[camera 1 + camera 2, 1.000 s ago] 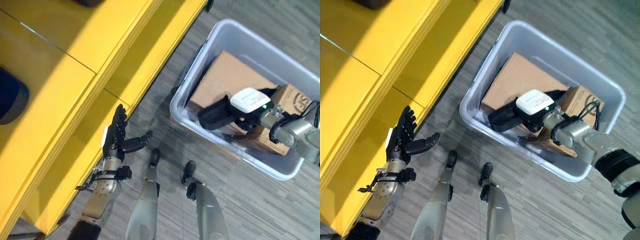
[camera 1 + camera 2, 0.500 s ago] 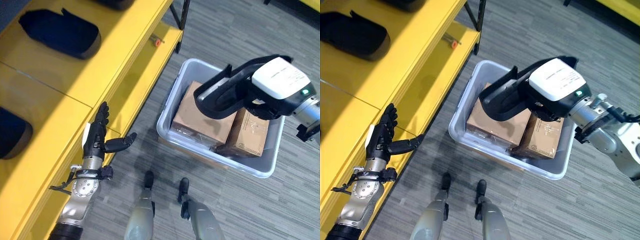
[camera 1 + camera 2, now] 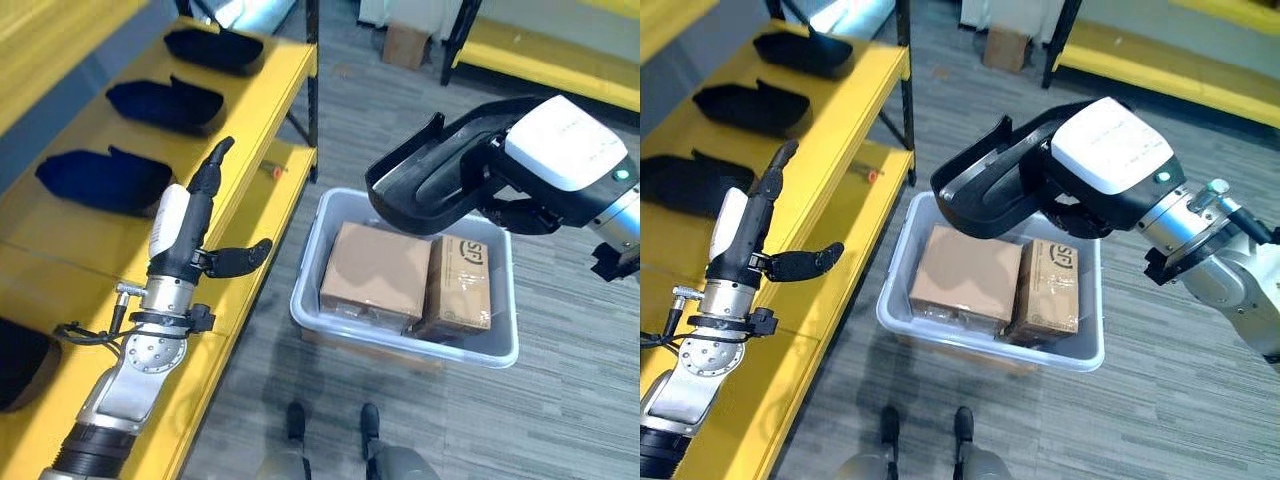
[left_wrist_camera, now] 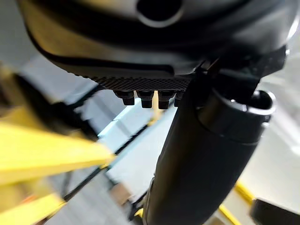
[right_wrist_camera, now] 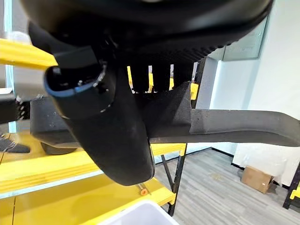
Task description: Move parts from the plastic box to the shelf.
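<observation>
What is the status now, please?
Right hand shut on curved black foam part, above clear plastic box. Left hand open beside yellow shelf. Path clear.

Matt foam, glossy shelf paint, clear plastic and plain cardboard.

I see the black part [image 3: 990, 195] pinched in my right hand [image 3: 1110, 165] as matt and slightly grainy, like moulded foam; its edge looks rough in the right wrist view. The hand's back wears a smooth white plastic cover with a faint sheen. My left hand [image 3: 185, 245] is dark matt plastic with a white cover, on a brushed silver metal wrist. The yellow shelf [image 3: 270, 80] is smooth and glossy, catching light. The plastic box [image 3: 1080, 355] is translucent and smooth, holding two matt brown cardboard cartons [image 3: 965, 275]. The floor [image 3: 1160, 400] looks like grey wood-grain planking.
</observation>
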